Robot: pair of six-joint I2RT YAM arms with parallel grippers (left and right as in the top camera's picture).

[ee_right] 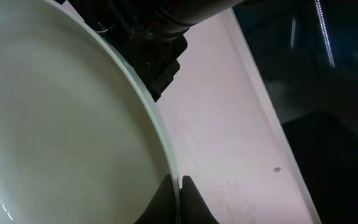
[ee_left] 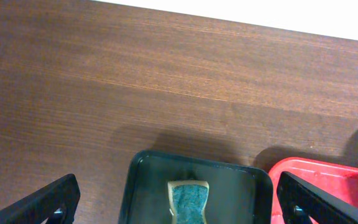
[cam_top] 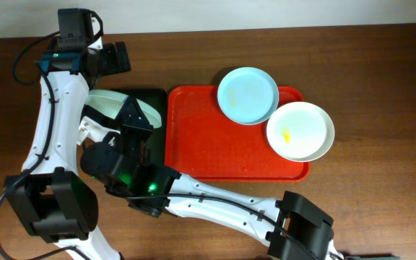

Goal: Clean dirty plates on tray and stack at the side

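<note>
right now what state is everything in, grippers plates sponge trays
left gripper: open, empty
right gripper: shut on the held plate's rim
held plate: gripped at its rim, off the red tray, over the black tray
blue plate: on red tray, faint yellow smear
white plate: on red tray, sticking out past its rim, yellow smear
sponge: lying loose in black tray
red tray: flat on table, two plates on it
black tray: on table, sponge inside
</note>
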